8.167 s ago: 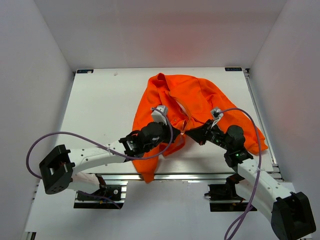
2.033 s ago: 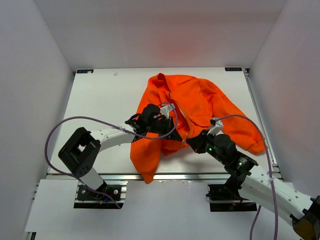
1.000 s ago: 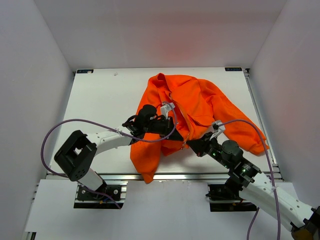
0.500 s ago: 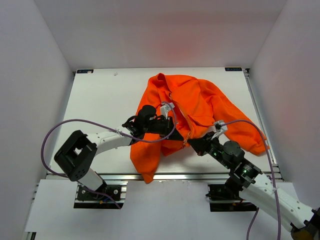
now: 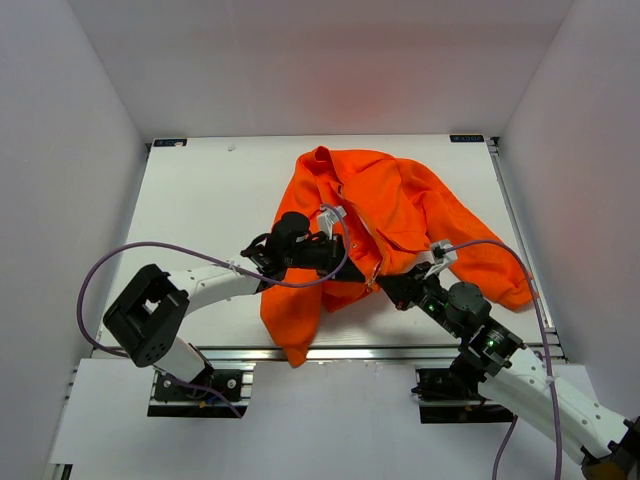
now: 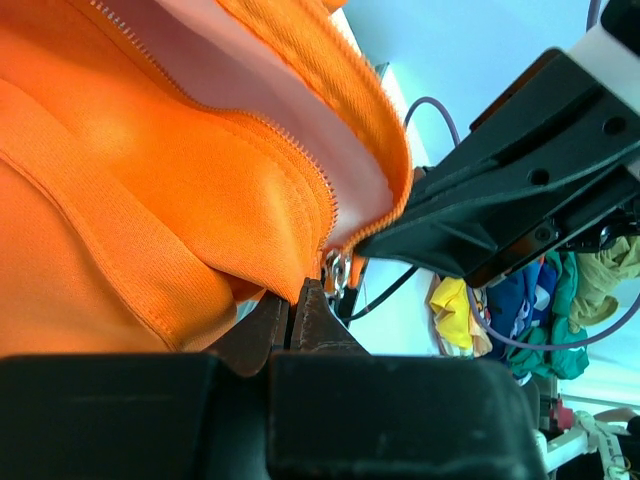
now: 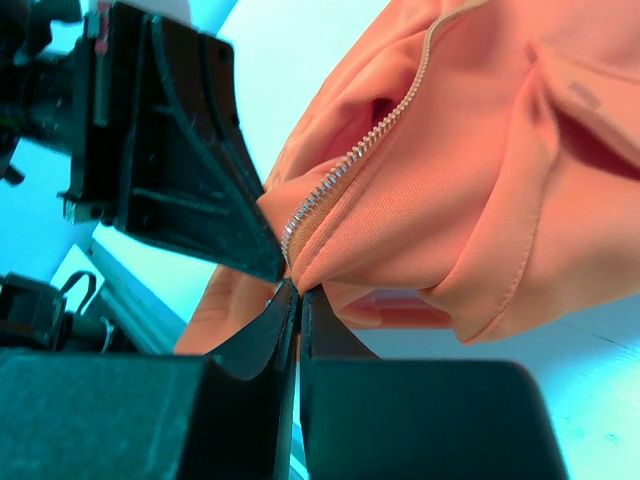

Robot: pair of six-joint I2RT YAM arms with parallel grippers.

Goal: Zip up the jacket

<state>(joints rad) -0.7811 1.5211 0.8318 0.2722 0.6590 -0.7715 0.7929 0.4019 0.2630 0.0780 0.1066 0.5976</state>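
The orange jacket [image 5: 400,205] lies crumpled on the right half of the white table, its pale zipper [image 5: 368,245] running down towards the near hem. My left gripper [image 5: 352,258] is shut on the hem beside the zipper's lower end. In the left wrist view the jaws [image 6: 292,305] pinch orange fabric just below the metal zipper pull [image 6: 337,270]. My right gripper [image 5: 384,287] faces it from the right, shut on the other hem edge. In the right wrist view the jaws [image 7: 298,292] grip fabric under the zipper teeth [image 7: 345,170]. The two grippers nearly touch.
A fold of the jacket [image 5: 295,335] hangs towards the metal rail [image 5: 380,352] at the table's near edge. White walls stand on three sides of the table [image 5: 200,200]. Purple cables loop off both arms. The left gripper's black body [image 7: 170,150] fills the right wrist view's left.
Since eight seconds ago both grippers have shifted only a little, staying near the zipper's lower end. Over the last second both have hardly moved.
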